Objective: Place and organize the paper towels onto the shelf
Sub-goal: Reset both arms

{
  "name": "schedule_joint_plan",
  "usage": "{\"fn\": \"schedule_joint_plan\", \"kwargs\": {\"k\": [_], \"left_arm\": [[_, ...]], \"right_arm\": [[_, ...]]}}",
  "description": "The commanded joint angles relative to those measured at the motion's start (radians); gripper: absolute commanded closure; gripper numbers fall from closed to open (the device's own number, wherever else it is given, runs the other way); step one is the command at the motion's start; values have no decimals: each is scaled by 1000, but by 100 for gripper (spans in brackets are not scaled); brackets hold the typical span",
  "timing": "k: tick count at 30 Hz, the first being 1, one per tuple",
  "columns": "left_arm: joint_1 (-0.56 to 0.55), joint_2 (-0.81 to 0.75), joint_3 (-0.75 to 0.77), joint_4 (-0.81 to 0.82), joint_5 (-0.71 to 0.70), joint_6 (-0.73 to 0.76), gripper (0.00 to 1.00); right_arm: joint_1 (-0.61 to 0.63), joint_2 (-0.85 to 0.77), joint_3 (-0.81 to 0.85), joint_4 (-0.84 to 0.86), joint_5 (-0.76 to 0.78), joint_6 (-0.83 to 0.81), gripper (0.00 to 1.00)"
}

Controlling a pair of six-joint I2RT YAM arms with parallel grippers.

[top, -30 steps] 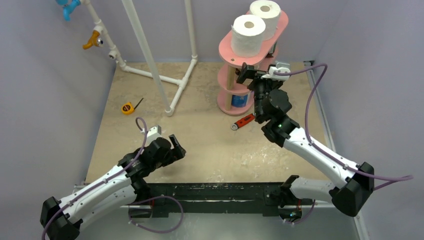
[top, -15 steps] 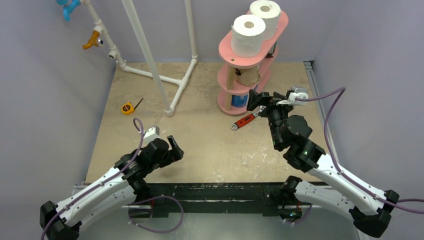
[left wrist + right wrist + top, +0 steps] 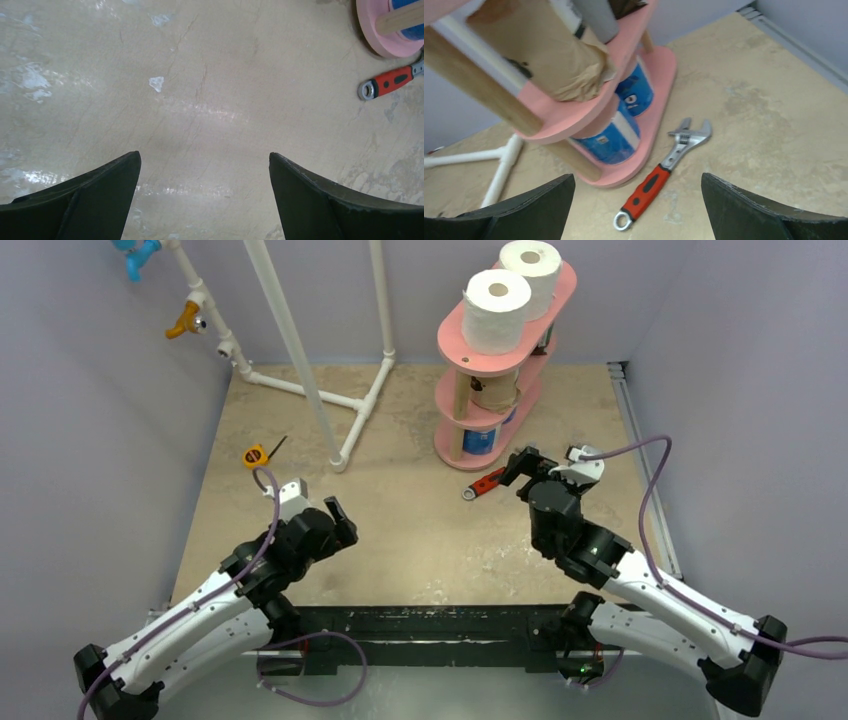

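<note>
Pink shelf, blue-wrapped rolls ahead of right arm's parted jaws

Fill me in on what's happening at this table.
Neither arm holds anything. Every roll in view already sits on the pink shelf: two white rolls on top, above a brown paper bag on the middle board, blue-wrapped rolls on the bottom. The right gripper hangs open facing the shelf, near the red-handled wrench; the left gripper is open over the tabletop.
</note>
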Motion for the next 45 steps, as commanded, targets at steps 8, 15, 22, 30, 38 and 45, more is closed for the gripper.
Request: {"fn": "schedule_joint_plan", "kwargs": {"k": [8,15,22,30,38,45], "left_arm": [[2,-107,68,-18,-429,139,0],[20,-149,-64,391,-633,597,0],[269,-115,-274,862,-359,765,0],[410,31,-288,1173,-201,997,0],[615,79,-306,1211,-75,926,0],[694,202,-299,1374,6,918,0]], "right_arm": [[-301,242,68,-37,-30,115,1],[-464,293,45,81,-26,29,1],[-561,293,-70,272,-53,-191,1],[-577,232,-369,691,-215,-333,1],[-577,406,-381,999,-251,-413,1],[-579,567,-411,1299,-576,-720,1]]}}
